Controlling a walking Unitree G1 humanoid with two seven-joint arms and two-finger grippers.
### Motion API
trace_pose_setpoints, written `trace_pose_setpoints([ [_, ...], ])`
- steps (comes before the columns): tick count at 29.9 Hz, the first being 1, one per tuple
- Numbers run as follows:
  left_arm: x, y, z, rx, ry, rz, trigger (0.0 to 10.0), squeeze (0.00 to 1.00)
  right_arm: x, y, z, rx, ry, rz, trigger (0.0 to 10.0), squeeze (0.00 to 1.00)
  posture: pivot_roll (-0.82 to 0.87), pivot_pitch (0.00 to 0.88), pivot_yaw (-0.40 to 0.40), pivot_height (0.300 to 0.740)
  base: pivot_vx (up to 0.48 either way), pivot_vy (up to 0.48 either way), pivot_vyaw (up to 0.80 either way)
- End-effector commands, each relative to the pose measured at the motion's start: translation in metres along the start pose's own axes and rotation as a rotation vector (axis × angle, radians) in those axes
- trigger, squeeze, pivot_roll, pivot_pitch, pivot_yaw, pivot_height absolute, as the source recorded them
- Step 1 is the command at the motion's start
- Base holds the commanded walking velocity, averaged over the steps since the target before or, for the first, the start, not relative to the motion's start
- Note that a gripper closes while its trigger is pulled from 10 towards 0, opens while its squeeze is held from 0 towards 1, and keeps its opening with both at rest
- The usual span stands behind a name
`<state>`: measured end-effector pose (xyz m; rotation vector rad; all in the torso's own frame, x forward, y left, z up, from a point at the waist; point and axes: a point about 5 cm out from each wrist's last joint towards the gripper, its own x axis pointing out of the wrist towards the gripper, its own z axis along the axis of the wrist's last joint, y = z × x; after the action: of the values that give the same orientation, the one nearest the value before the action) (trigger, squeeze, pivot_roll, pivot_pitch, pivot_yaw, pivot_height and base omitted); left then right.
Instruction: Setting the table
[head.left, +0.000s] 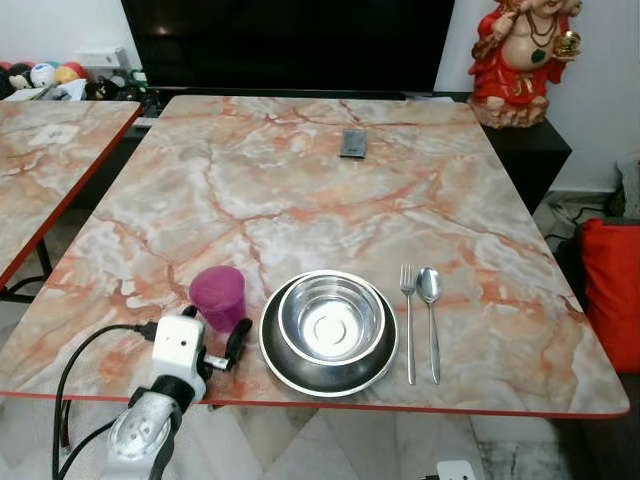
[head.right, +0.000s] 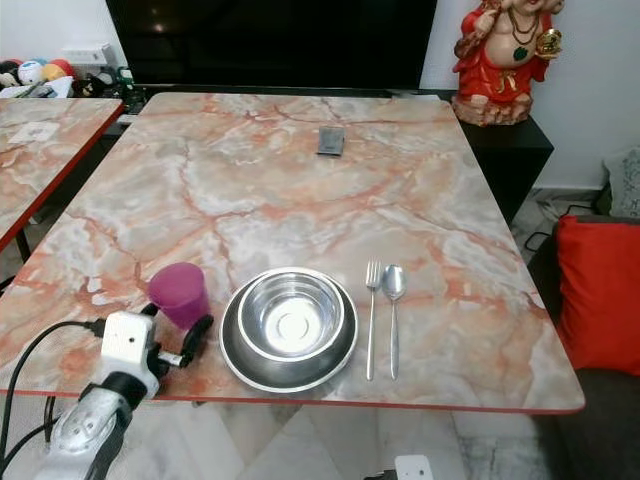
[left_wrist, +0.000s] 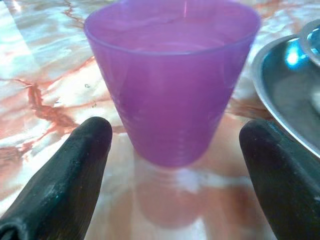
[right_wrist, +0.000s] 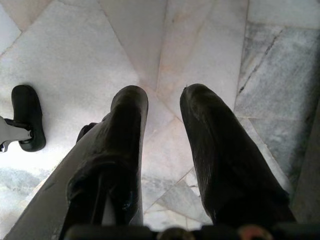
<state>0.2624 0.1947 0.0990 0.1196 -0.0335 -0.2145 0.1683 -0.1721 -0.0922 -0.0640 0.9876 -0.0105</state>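
The marble table (head.left: 330, 190) takes up most of the head view, its near edge running along the bottom of the frame. At lower centre a steel bowl (head.left: 331, 318) sits inside a steel plate (head.left: 290, 370), with a fork (head.left: 408, 320) and spoon (head.left: 431, 320) lying side by side just to their right. The purple cup (head.left: 219, 296) stands upright at lower left, just beside the plate's rim but apart from it. A small dark object (head.left: 353, 142) lies well apart near the top centre.

The left gripper (left_wrist: 175, 165) sits low at the near edge, its two fingers spread wide either side of the cup's base without touching it. To do this step well, I judge it should keep level and clear the cup without nudging it toward the plate.

The left wrist view shows the gaps between fingers (left_wrist: 65, 170) and cup, which the head view hides behind the wrist. The right gripper (right_wrist: 160, 150) hangs over floor tiles, fingers slightly parted, holding nothing
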Motion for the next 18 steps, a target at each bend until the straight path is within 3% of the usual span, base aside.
trace_pose_setpoints([
  [1, -0.004, 0.002, 0.004, 0.002, -0.002, -0.012, 10.0, 0.00, -0.001, 0.000, -0.005, 0.001, 0.020, 0.000, 10.0, 0.00, 0.06, 0.110, -0.013, 0.740, 0.000, 0.000, 0.00],
  [9, -0.033, 0.014, 0.016, 0.047, -0.010, 0.003, 10.0, 0.00, -0.001, -0.001, -0.005, 0.009, 0.020, -0.006, 10.0, 0.00, 0.07, 0.106, -0.017, 0.740, 0.000, 0.000, 0.00],
  [13, -0.055, 0.032, 0.020, 0.092, -0.004, 0.113, 10.0, 0.00, 0.000, -0.002, -0.003, 0.011, 0.018, -0.010, 10.0, 0.00, 0.09, 0.100, -0.021, 0.740, 0.000, 0.000, 0.00],
  [16, -0.061, 0.035, 0.020, 0.098, 0.009, 0.132, 10.0, 0.00, 0.000, -0.002, -0.003, 0.012, 0.018, -0.010, 10.0, 0.00, 0.09, 0.097, -0.022, 0.740, 0.000, 0.000, 0.00],
  [18, -0.077, 0.038, 0.014, 0.114, 0.055, 0.162, 10.0, 0.00, 0.000, -0.002, -0.002, 0.010, 0.017, -0.009, 10.0, 0.00, 0.10, 0.094, -0.022, 0.740, 0.000, 0.000, 0.00],
])
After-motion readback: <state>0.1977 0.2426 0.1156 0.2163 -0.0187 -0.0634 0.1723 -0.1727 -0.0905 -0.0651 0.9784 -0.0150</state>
